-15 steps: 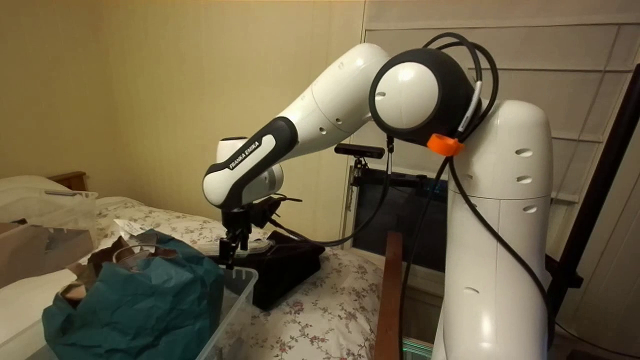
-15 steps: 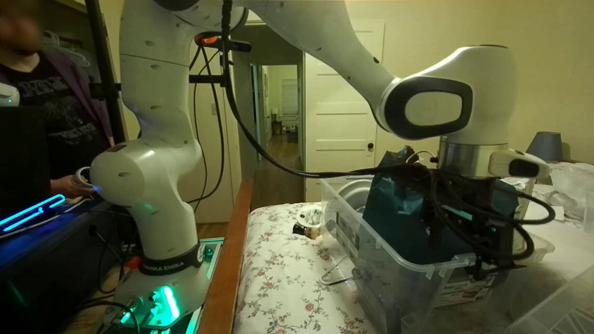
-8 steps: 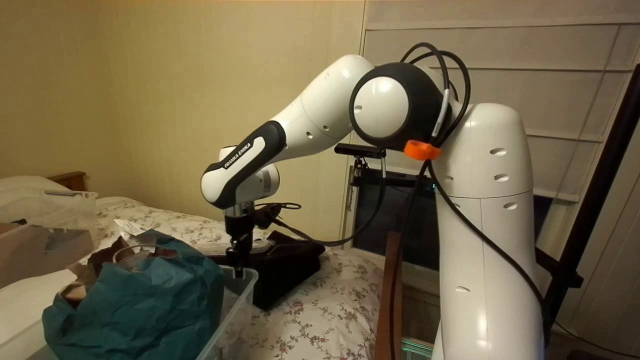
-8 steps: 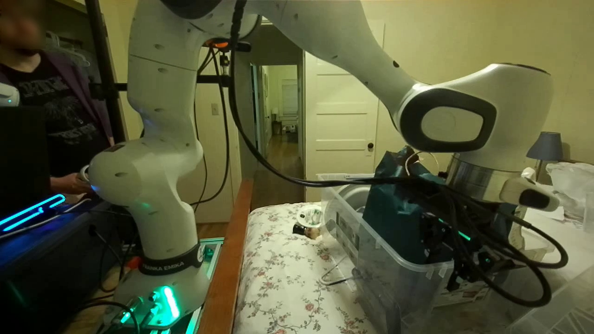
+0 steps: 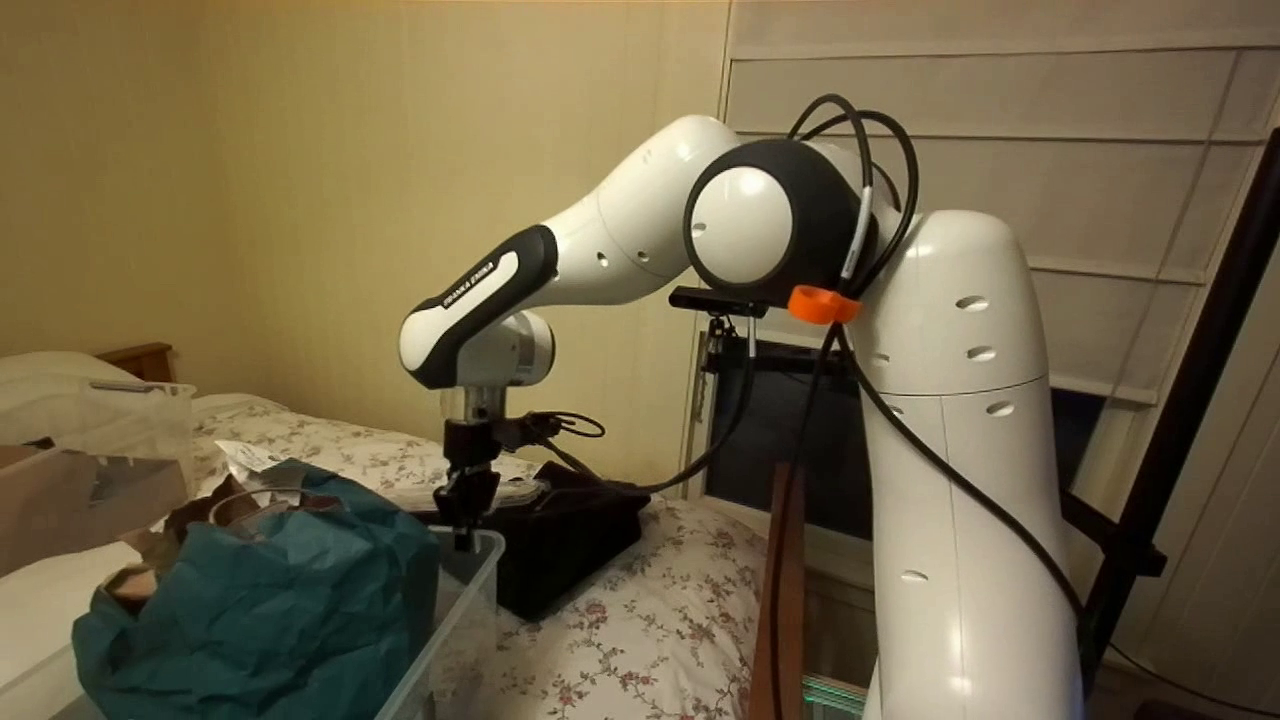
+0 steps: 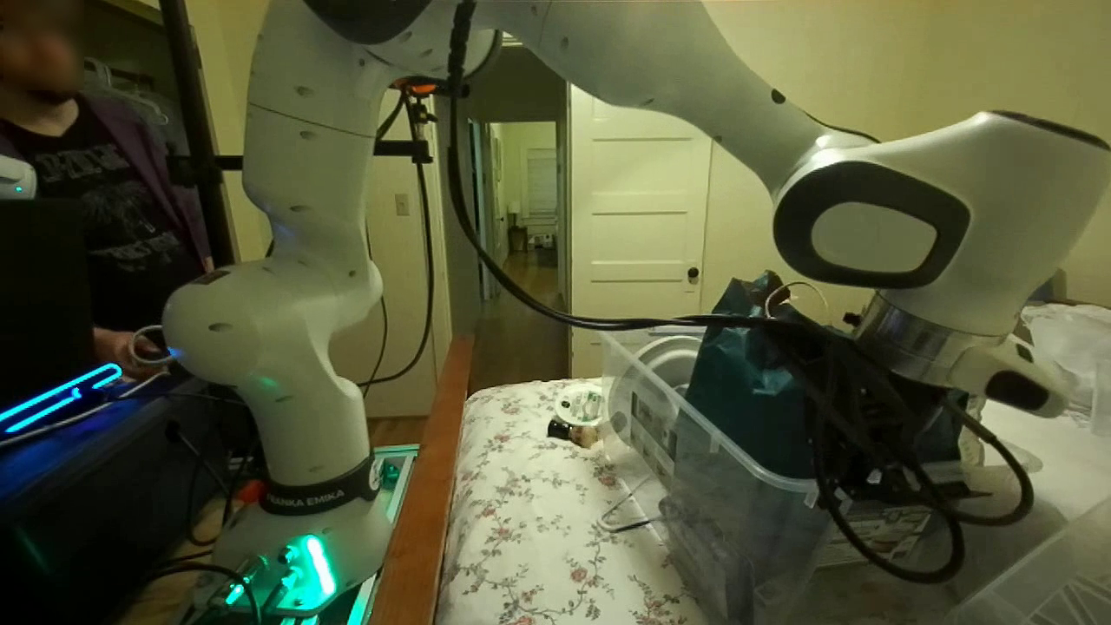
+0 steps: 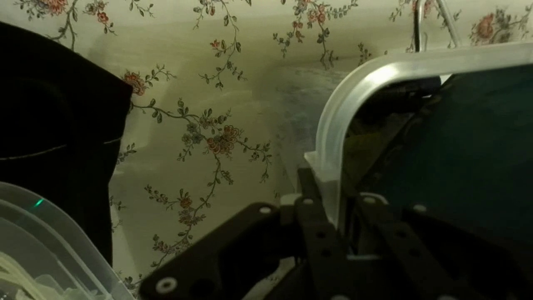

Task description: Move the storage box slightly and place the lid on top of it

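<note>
The storage box [image 5: 468, 625], a translucent bin with teal fabric [image 5: 270, 600] inside, sits on the bed. Its thick rim [image 7: 335, 121] curves through the wrist view, and its clear wall [image 6: 746, 529] shows in an exterior view. My gripper [image 7: 331, 187] has one finger outside and one inside the rim near a corner, shut on it; the exact contact is dark. From above, the gripper [image 5: 463, 540] meets the box's far corner. A clear ribbed panel, seemingly the lid [image 6: 1068, 582], shows partly at lower right; clear plastic [image 7: 46, 246] at the wrist view's lower left may be the same piece.
A black bag [image 5: 570, 545] lies beside the box. Another clear bin [image 5: 100, 420] stands farther along the bed. A wooden rail [image 5: 785, 600] separates bed and robot base. A white round tub [image 6: 580, 404] and a brush [image 6: 573, 432] lie by the box. Cables loop around the wrist.
My gripper has come down onto the rim and its jaws have drawn together. In the last half second the box and teal fabric have shifted slightly along with the gripper, away from the robot base.
</note>
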Available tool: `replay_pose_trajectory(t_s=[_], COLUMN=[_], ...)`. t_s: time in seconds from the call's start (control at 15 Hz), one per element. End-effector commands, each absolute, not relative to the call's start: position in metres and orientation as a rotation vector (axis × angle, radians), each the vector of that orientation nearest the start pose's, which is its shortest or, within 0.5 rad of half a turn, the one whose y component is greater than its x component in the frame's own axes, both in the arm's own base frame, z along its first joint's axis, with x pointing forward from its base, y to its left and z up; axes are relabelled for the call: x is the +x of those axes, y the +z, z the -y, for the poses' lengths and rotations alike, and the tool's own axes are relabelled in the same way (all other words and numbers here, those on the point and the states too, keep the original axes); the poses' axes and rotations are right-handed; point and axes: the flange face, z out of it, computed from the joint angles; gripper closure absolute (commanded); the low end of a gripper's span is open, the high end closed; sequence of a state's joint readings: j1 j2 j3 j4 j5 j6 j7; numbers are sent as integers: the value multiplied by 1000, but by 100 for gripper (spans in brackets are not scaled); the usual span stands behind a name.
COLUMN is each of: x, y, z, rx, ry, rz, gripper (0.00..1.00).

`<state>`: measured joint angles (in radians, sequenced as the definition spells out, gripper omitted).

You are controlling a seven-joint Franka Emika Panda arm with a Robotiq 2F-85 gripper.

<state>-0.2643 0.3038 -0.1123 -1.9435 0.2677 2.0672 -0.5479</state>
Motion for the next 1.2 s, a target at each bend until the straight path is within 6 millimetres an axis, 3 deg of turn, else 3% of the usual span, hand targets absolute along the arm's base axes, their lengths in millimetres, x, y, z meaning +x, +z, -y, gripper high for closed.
replay_pose_trajectory(t_s=[0.0,0.33,0.8,1.0,1.13], x=[571,540,458,438,437], y=[324,309,289,289,290], z=[236,283,331,339,334], rx=[-2851,-2811,-2745,-2699,-2687], ry=[32,-18,-123,-166,-197], rz=[-202,-332,-425,-474,-496], gripper=[97,97,97,97,97])
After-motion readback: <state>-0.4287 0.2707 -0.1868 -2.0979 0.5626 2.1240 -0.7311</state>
